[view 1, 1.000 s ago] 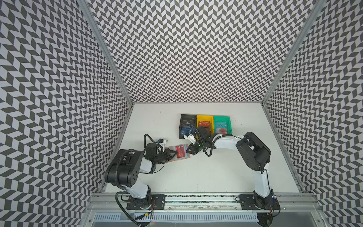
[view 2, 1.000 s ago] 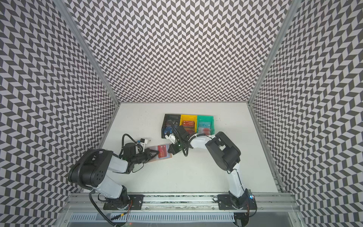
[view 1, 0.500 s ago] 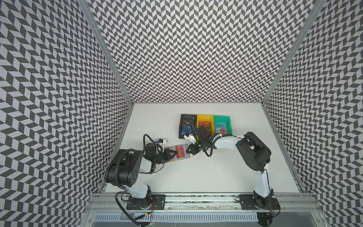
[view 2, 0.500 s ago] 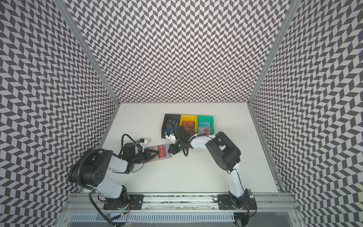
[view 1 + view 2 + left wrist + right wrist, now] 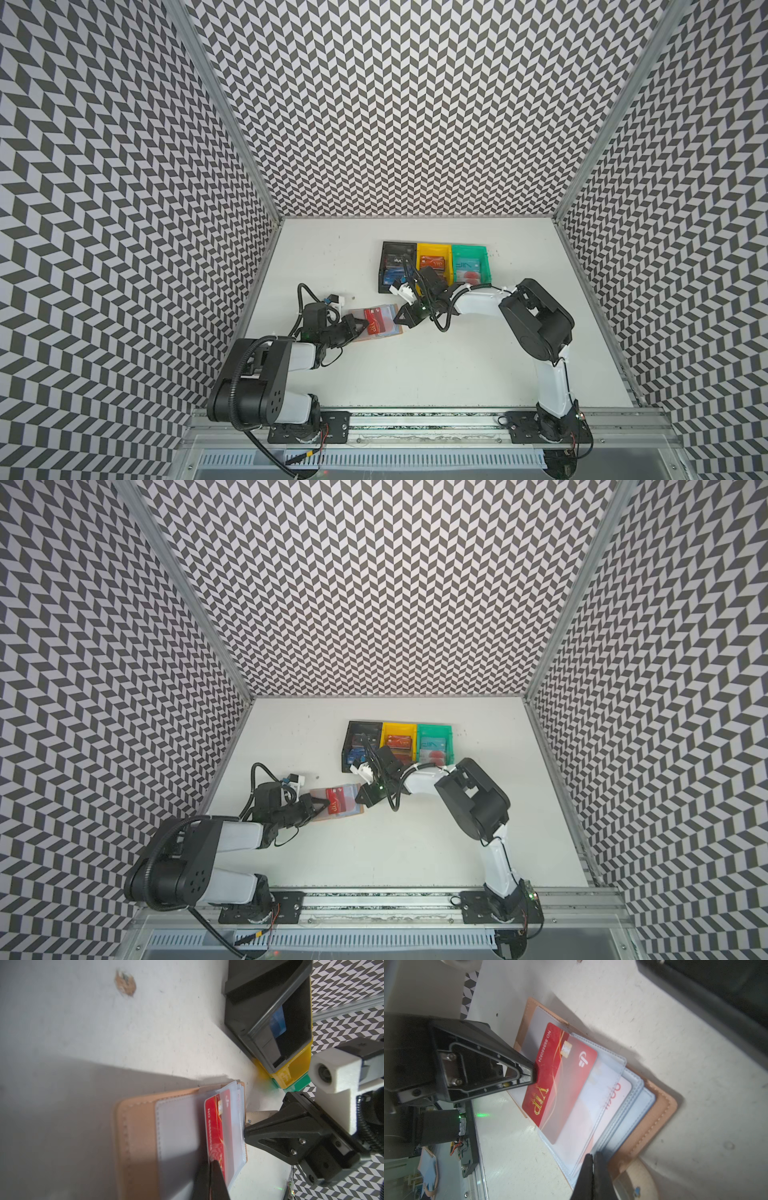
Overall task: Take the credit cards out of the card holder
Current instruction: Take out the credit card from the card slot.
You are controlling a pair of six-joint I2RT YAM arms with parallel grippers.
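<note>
Left tool moved left, drawing the card partly out; left tool (image 5: 534,1073) grips red "VIP" card (image 5: 560,1080), right tool (image 5: 592,1157) pinches card holder (image 5: 661,1108)

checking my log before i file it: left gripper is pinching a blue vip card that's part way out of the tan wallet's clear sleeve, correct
Not quite: the card is red, not blue. The right wrist view shows the left gripper pinching a red VIP card that is part way out of the tan wallet's clear sleeve.
</note>
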